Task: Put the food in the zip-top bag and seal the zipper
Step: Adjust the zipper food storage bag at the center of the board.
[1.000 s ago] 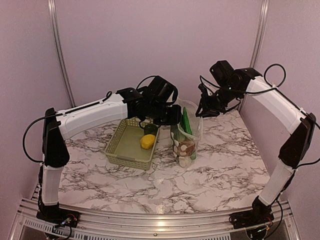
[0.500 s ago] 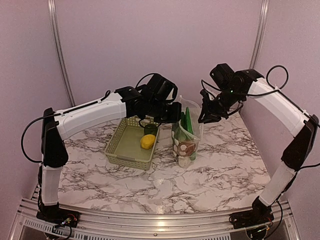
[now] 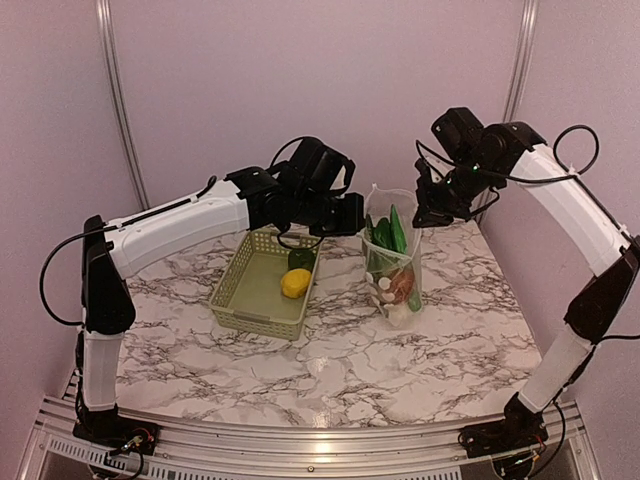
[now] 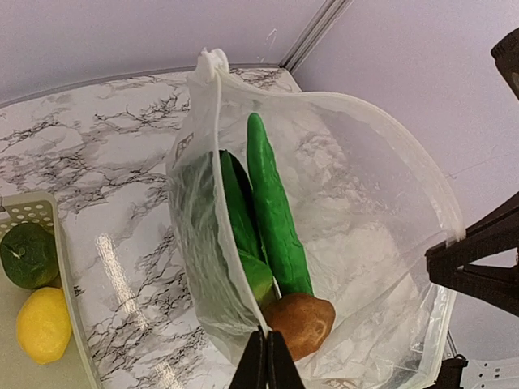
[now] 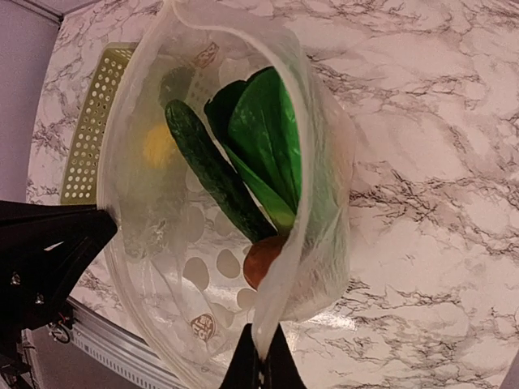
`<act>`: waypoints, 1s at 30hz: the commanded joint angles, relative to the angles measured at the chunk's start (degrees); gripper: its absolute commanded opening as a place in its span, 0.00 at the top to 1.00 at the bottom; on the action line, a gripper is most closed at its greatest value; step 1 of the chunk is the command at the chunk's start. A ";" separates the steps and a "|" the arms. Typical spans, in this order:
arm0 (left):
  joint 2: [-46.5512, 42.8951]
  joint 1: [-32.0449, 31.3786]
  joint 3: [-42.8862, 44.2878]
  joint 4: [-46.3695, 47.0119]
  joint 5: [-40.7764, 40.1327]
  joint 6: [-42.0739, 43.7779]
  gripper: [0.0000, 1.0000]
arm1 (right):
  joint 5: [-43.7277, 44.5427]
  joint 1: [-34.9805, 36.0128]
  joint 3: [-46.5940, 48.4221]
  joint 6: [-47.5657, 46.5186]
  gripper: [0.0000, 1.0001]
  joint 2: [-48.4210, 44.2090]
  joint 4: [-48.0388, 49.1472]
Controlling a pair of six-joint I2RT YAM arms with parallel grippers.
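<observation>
The zip-top bag (image 3: 396,262) hangs upright over the marble table, its mouth stretched between both grippers. My left gripper (image 4: 266,356) is shut on the near mouth edge, where the zipper (image 4: 220,146) runs as a thin pale strip. My right gripper (image 5: 261,358) is shut on the opposite edge. Inside the bag stand food pieces: a dark green cucumber (image 5: 212,172), a leafy green (image 5: 269,134) and a brown round piece (image 4: 303,321). More food, a yellow lemon (image 3: 295,283) and a dark green lime (image 3: 300,258), lies in the basket.
The pale green lattice basket (image 3: 240,300) sits on the table left of the bag, below the left arm. Purple walls with metal posts close in the back and sides. The aluminium frame rail runs along the near edge.
My right gripper has shut on the bag's right mouth edge. The bag has shifted right and its mouth has been pulled wider. The left gripper's hold is unchanged.
</observation>
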 commanded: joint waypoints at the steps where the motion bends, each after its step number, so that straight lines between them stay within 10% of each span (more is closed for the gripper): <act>1: -2.51 0.27 1.22 3.76 1.53 -0.14 1.00 | 2.45 0.51 -2.79 1.12 1.00 0.24 -3.32; 10: -0.38 0.27 2.08 4.67 2.72 -0.07 1.00 | 6.11 -0.20 0.64 -0.58 0.79 3.16 -0.33; 30: -0.27 0.99 1.38 3.81 2.72 -0.11 1.00 | 9.48 -5.41 3.71 -3.08 0.67 5.22 5.29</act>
